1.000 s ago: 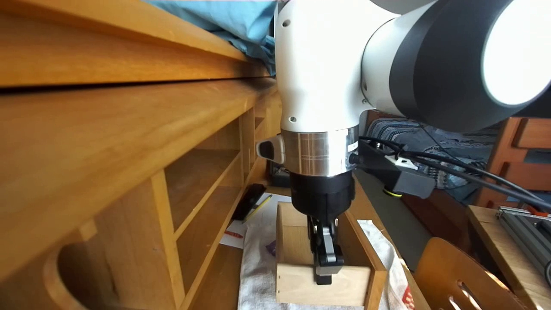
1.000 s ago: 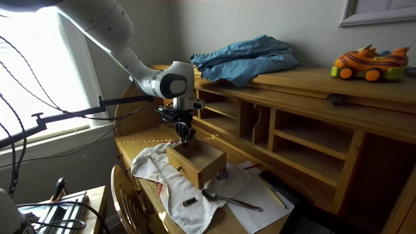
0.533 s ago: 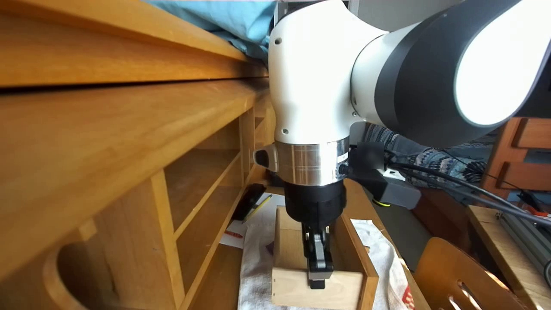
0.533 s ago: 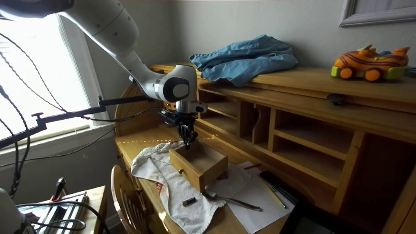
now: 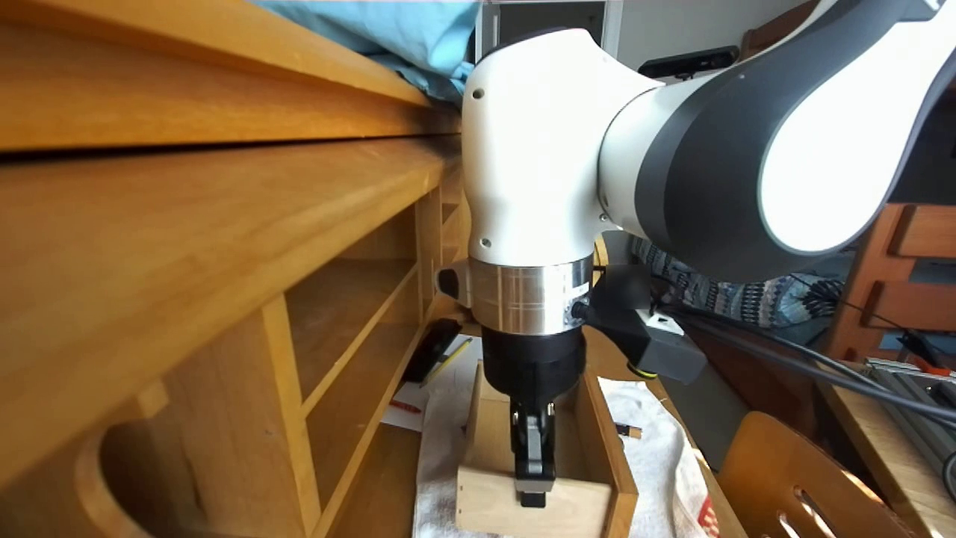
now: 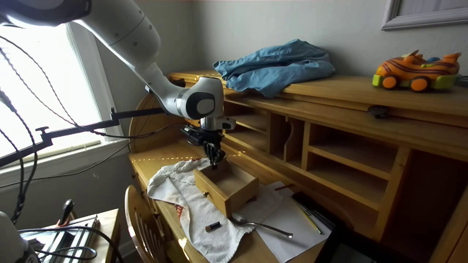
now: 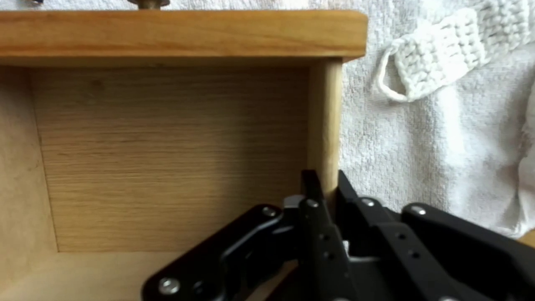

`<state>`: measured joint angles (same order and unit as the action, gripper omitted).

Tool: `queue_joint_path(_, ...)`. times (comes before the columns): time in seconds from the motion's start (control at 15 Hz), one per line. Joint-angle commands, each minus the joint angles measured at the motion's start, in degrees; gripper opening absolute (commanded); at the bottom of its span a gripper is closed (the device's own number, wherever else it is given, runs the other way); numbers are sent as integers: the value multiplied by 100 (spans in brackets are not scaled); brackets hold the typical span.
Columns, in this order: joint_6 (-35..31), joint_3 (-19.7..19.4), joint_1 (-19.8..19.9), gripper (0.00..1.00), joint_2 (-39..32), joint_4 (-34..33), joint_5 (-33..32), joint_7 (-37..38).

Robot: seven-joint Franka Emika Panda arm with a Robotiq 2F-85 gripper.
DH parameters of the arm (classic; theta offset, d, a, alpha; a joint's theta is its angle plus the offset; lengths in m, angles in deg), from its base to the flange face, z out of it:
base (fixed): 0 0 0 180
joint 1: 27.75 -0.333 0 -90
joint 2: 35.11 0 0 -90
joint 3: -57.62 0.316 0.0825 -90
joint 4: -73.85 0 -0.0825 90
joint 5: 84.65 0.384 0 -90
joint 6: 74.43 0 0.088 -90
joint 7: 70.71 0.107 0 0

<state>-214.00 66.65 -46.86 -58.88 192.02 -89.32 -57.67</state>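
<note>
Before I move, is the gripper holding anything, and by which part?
The gripper holds the drawer by the top of its side wall farther from the spoon, one finger inside, one outside.

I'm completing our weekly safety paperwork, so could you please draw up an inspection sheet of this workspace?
Surface: wooden desk, with a rumpled white towel spread on it.
Handled item: small drawer over the towel; inside, nothing seen; contact with the towel unclear.
Clutter: battery on the towel, spoon partly hidden by the drawer, yellow pencil on paper.
Fingers: closed on one side wall of the drawer, one inside, one outside.
Cables: black, hanging near the window; none seen touching the drawer.
Surroundings: blue cloth and orange toy car on the desk's upper ledge; wooden chair beside it.
</note>
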Motion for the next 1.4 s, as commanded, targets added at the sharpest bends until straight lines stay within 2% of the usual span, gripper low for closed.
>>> queue_joint_path(0.0,-71,-79,-95,3,-23,-113,-162,232)
queue_joint_path(1.33,178,128,-109,3,-283,-649,97,118)
